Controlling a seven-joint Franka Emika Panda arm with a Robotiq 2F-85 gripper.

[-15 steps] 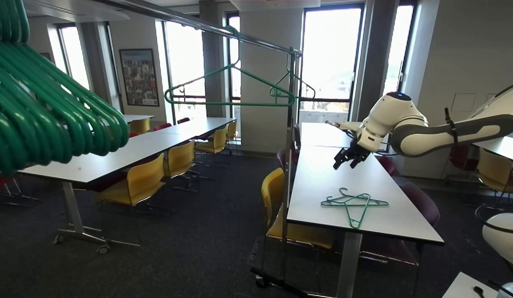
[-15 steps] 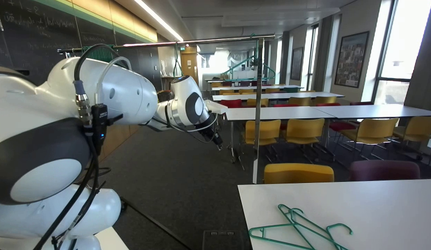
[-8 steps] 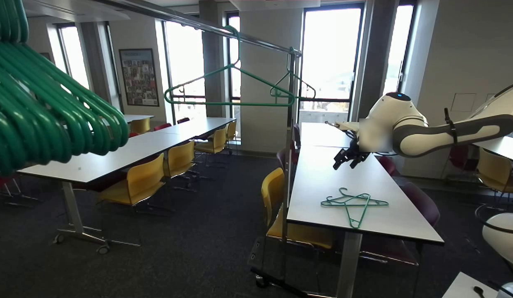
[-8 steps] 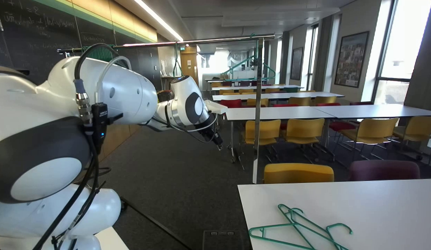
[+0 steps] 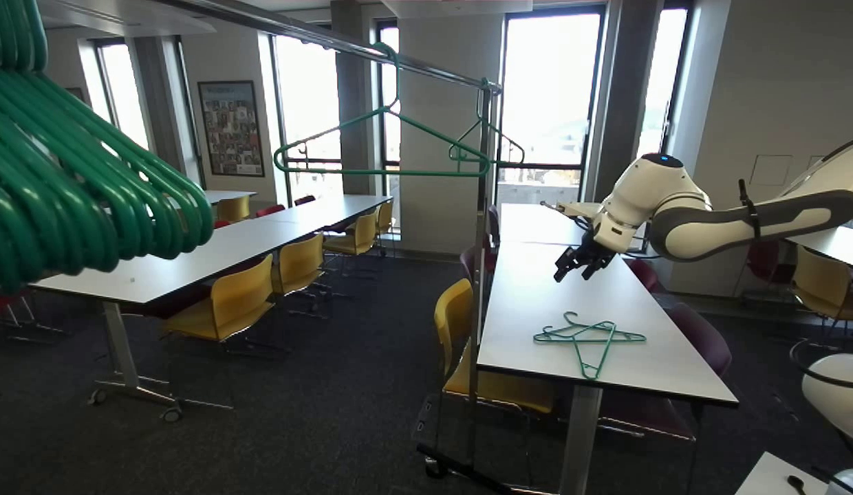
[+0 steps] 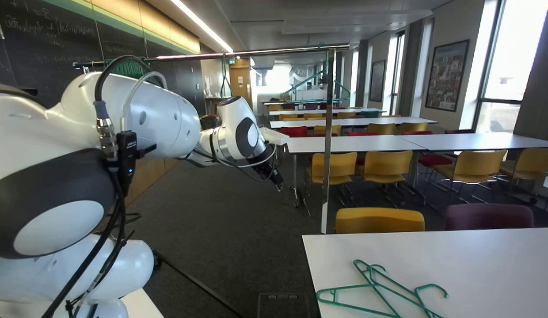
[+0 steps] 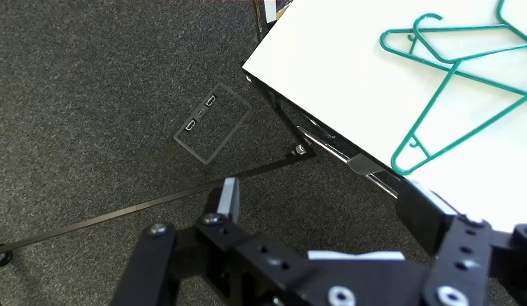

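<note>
Two green hangers (image 7: 435,95) lie crossed near the end of a white table (image 7: 327,55) as I, operating remotely, hold my gripper (image 7: 327,204) raised and angled downward, its jaws spread wide with nothing between them. It hangs apart from the hangers and the tabletop. In an exterior view, a bunch of hanging hangers (image 5: 89,179) crowds the lens beside a metal clothes rack (image 5: 433,69); in an exterior view, a yellow chair (image 6: 380,221) and a purple chair (image 6: 489,217) line the table's far side.

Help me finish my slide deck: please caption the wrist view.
Open, empty gripper seen against dark carpet and a white table where two green hangers overlap.
</note>
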